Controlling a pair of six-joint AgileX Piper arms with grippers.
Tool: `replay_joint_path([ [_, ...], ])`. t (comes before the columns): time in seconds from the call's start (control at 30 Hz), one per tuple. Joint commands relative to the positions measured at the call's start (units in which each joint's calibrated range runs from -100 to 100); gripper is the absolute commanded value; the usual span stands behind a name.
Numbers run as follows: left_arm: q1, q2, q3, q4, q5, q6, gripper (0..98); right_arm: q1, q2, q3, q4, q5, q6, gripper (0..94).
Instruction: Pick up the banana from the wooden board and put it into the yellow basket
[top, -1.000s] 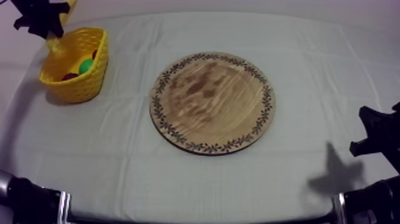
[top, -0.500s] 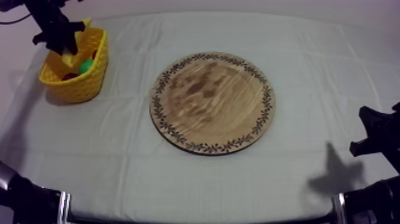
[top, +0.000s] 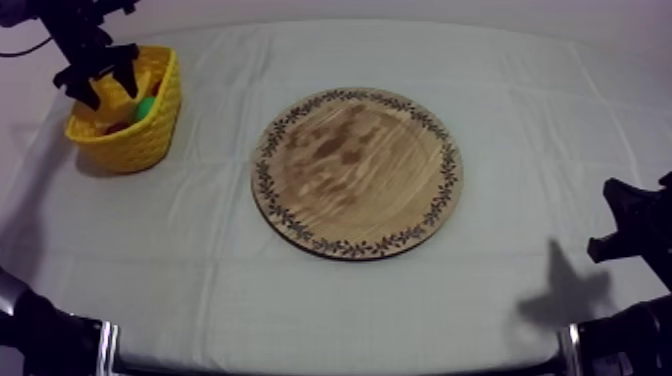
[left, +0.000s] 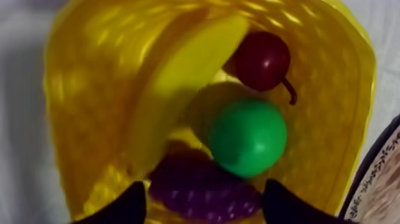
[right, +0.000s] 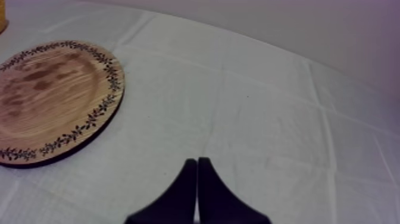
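Observation:
The yellow basket (top: 128, 135) stands at the table's far left. My left gripper (top: 105, 82) hangs over it, its fingers (left: 132, 205) open and wide apart above the fruit. The banana (left: 178, 77) lies free inside the basket (left: 77, 119), leaning along one wall. It shows as a yellow patch (top: 112, 98) in the top view. The round wooden board (top: 355, 172) sits bare in the middle of the table. My right gripper (top: 612, 220) rests low at the right edge, its fingers (right: 197, 179) shut together as a narrow wedge on nothing.
Beside the banana in the basket lie a small red fruit (left: 262, 59), a round green fruit (left: 247, 137) and a bunch of purple grapes (left: 202, 190). The board's patterned rim (right: 89, 128) lies ahead of my right gripper, with bare cloth between them.
My left gripper has come down from above the basket's far side into its mouth. The banana that hung from it now lies in the basket. The right arm has not moved.

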Motion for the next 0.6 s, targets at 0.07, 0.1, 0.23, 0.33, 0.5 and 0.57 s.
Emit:
replay_joint_path([
  [0.07,-0.26,-2.24,1.18,-0.09,0.16,0.07,82.3,-0.01,0.0,0.01,0.0,-0.05,-0.02,0.3],
  [0.1,-0.27,-3.06,1.51,-0.13,0.18,0.16,82.3,-0.01,0.0,0.01,0.0,-0.05,-0.02,0.3],
  [0.23,-0.02,-7.76,3.28,-0.2,-0.11,0.68,78.4,-0.01,0.0,0.01,0.0,-0.05,-0.02,0.3],
  [0.33,0.23,-12.8,6.13,0.19,-2.22,0.73,72.2,-0.01,0.0,0.01,0.0,-0.05,-0.02,0.3],
  [0.5,0.62,-23.17,14.47,1.77,-10.05,-1.26,62.5,-0.01,0.0,0.01,0.0,-0.05,-0.02,0.3],
  [0.57,1.02,-27.87,18.99,2.14,-14.48,-2.64,59.5,-0.01,0.0,0.01,0.0,-0.05,-0.02,0.3],
])
